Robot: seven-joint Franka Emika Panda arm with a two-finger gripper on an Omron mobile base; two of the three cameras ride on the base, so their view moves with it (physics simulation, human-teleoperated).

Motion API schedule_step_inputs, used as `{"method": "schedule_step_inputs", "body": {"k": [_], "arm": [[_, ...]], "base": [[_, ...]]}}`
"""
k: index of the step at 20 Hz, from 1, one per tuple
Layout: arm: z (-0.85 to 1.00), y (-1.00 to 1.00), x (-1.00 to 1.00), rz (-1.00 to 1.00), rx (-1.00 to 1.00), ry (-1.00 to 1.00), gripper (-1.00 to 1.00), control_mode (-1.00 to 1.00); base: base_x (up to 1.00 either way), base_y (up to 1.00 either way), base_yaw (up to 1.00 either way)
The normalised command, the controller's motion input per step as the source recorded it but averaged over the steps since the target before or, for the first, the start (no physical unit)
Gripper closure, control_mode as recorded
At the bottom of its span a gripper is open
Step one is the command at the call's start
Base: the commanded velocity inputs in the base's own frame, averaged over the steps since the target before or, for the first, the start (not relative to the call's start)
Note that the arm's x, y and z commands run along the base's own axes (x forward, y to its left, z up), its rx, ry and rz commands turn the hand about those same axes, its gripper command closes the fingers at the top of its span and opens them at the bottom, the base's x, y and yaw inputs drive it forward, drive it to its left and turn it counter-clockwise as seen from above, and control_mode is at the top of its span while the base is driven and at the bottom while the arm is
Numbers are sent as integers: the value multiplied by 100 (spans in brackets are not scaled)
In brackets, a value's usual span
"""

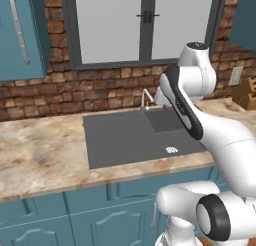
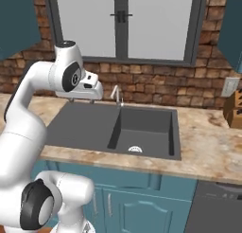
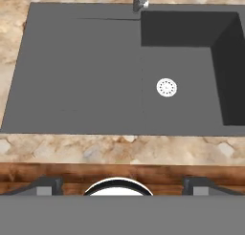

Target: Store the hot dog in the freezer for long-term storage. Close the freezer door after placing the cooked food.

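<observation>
Below the claw, fingertips set wide apart, dark grey sink in marble table; basin holds just 1 white drain; faucet behind.

The robot's arm was made of glossy white, rounded shells that swelled into fat cylinders at each joint. Dark, nearly black bands marked the joints: a long curved dark stripe ran down the side of one upper link, and round black rings with grey centre discs capped the ends of the lower joints. A smaller dark disc with pale marks sat on the wrist housing. The gripper showed two small dark grey finger tips with lighter grey faces, widely spaced.
</observation>
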Motion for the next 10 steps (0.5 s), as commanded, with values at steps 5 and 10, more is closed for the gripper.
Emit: {"method": "schedule_step_inputs", "body": {"k": [5, 10], "arm": [[0, 0, 0, 0, 0, 0, -100, 100], [0, 0, 0, 0, 0, 0, -100, 100]], "base": [[-13, 68, -4], [0, 81, 0]]}}
